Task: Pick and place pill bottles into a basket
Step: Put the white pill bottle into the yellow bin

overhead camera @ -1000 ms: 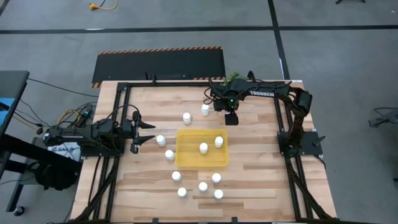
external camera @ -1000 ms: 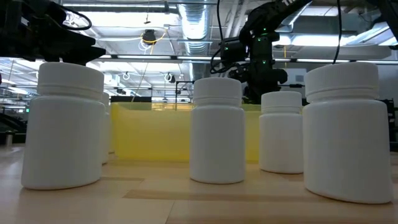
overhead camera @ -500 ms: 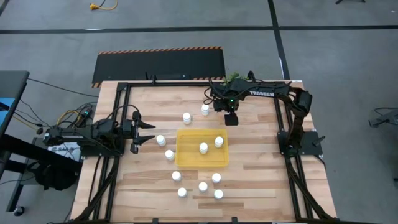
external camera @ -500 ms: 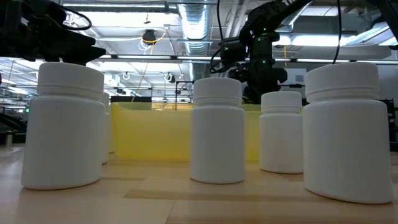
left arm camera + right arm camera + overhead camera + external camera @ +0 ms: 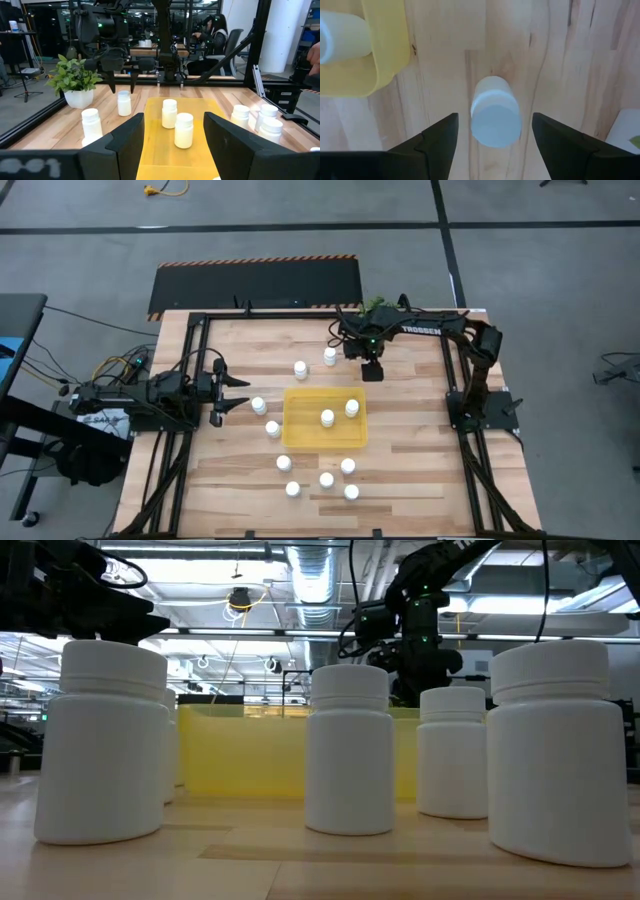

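Right gripper [image 5: 371, 372] hung near the table's far edge, pointing down, fingers [image 5: 437, 137] spread wide w/ one white bottle [image 5: 495, 112] standing upright betw. them, not gripped; gaps showed on both sides of the cap. That bottle stood on the wood just beyond the far right corner of the yellow tray [image 5: 300, 435]. Tray sat mid-table w/ two bottles [image 5: 327, 418] upright inside, toward its right half. Two more bottles [image 5: 329, 356] stood betw. tray & far edge, left of the right gripper; two [image 5: 258, 405] just off the tray's left side; five [image 5: 326, 480] in a loose cluster betw. tray & near edge. Small green plant [image 5: 75, 80] in a white pot sat at the far edge by the right arm. Left gripper [image 5: 240, 393] waited at the table's left edge, level, aimed at the tray, fingers [image 5: 127, 142] apart, holding nothing. Wooden table [image 5: 410, 460] carried everything.
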Tool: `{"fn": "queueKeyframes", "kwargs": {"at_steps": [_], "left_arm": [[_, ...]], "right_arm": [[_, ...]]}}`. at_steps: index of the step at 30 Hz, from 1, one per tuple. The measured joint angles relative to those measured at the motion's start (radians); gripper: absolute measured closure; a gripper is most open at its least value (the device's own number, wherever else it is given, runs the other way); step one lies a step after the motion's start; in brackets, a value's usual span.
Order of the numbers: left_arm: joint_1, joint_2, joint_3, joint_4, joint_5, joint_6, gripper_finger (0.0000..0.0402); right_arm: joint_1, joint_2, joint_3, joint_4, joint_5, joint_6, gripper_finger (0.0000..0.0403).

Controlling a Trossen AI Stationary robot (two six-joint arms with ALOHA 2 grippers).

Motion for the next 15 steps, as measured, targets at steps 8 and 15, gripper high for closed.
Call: {"fn": "queueKeyframes", "kwargs": {"at_steps": [8,15], "left_arm": [[0.000,0.000,0.000,0.000,0.000,0.000,0.0208],[0.000,0.000,0.000,0.000,0.000,0.000,0.0208]], "right_arm": [[-0.001,0.000,0.000,-0.002,-0.001,-0.024,0.0138],[-0.001,0.000,-0.028,-0.003,0.010,-0.030,0.0137]]}}
